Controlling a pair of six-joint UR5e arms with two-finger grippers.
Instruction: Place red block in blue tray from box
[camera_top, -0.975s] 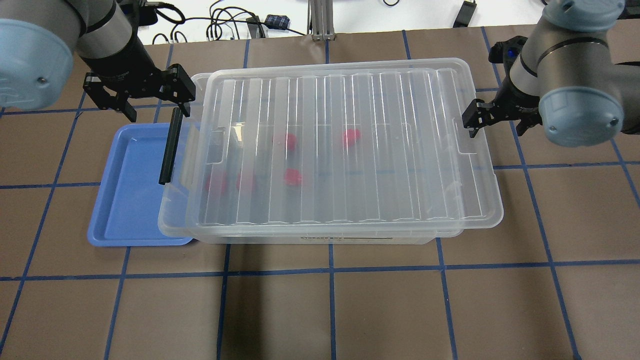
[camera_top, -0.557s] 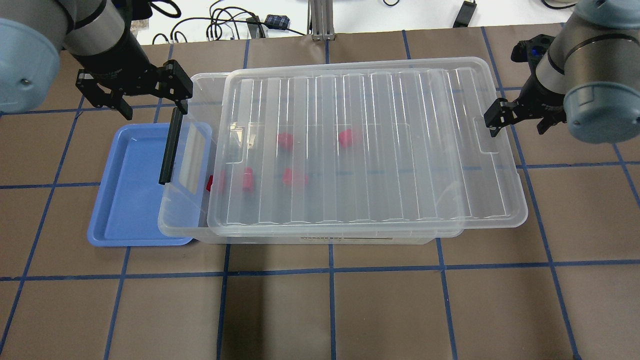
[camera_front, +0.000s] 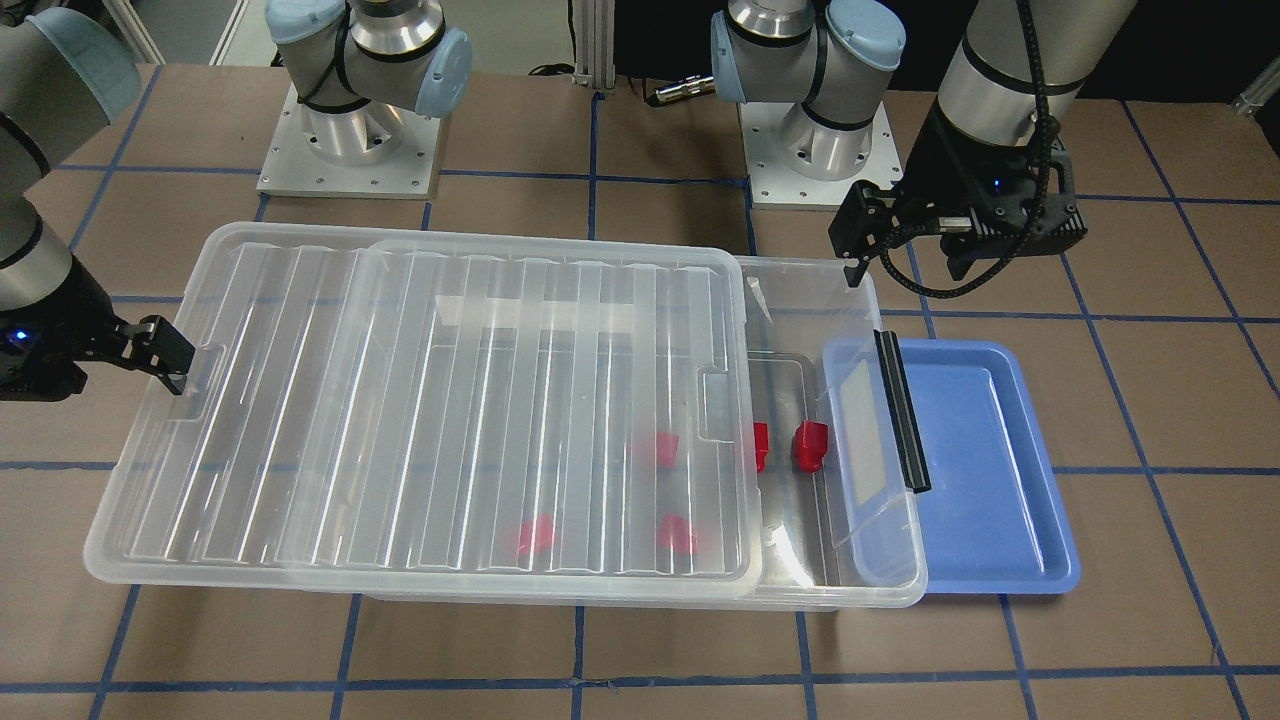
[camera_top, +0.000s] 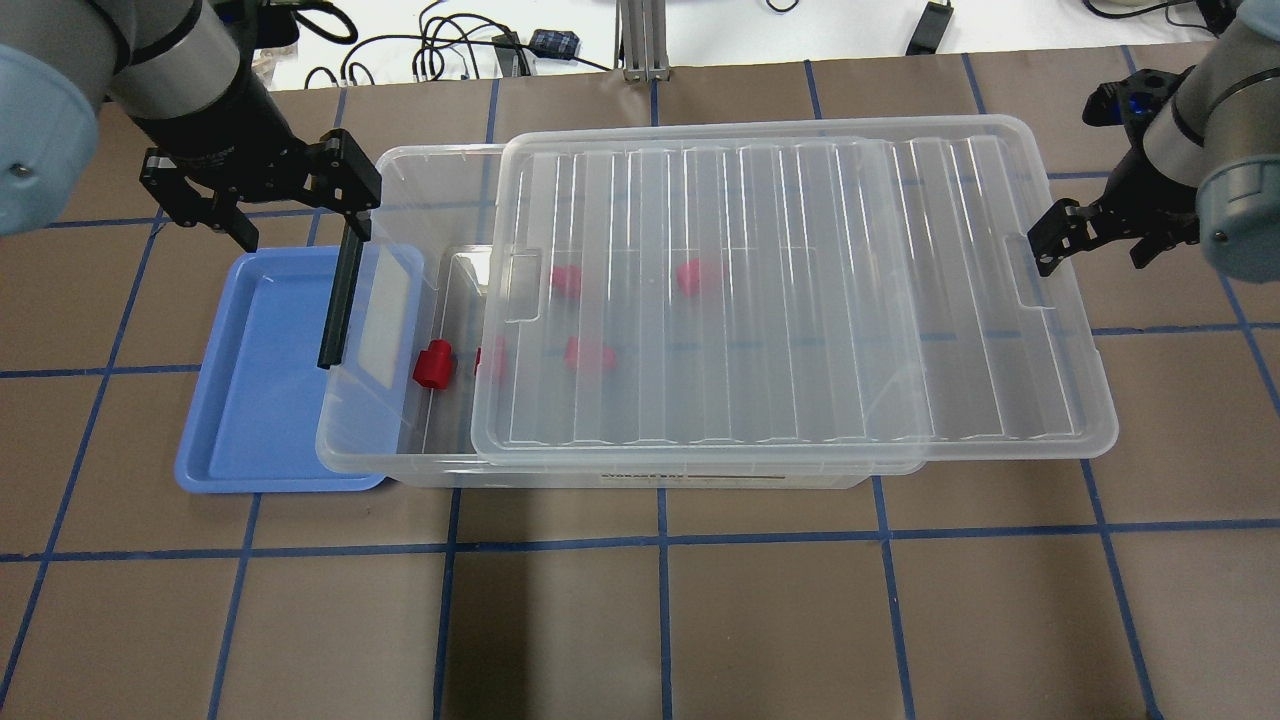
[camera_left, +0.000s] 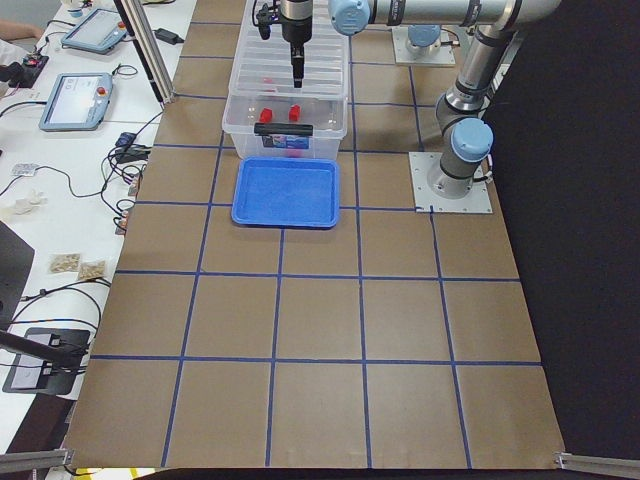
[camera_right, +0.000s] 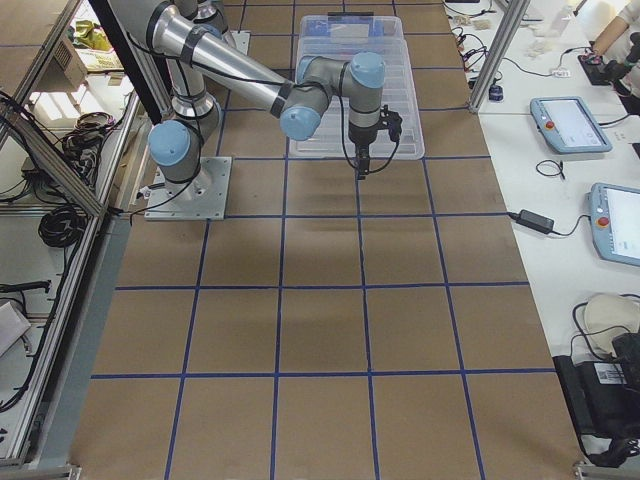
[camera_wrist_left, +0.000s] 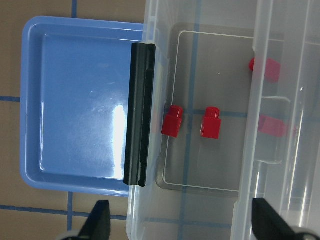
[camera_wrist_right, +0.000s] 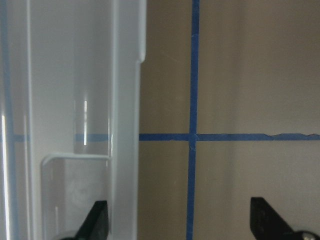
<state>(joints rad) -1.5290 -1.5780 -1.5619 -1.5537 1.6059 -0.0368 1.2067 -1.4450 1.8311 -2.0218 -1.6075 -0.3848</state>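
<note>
Overhead: the lid (camera_top: 800, 300) has slid farther toward the robot's right than a moment ago. That bares the box (camera_top: 430, 470) end beside the blue tray (camera_top: 250, 400), where two red blocks lie uncovered inside.

Left wrist: the left tool (camera_wrist_left: 182, 222) hangs spread wide above those bright, boxy, stub-ended blocks.

Right wrist: the right tool (camera_wrist_right: 181, 222) gapes open, with the lid's rim against one finger.

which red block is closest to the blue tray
The red block lying fully uncovered in the box, nearest the black bar; the other four sit farther in, three of them at or under the lid.
</note>
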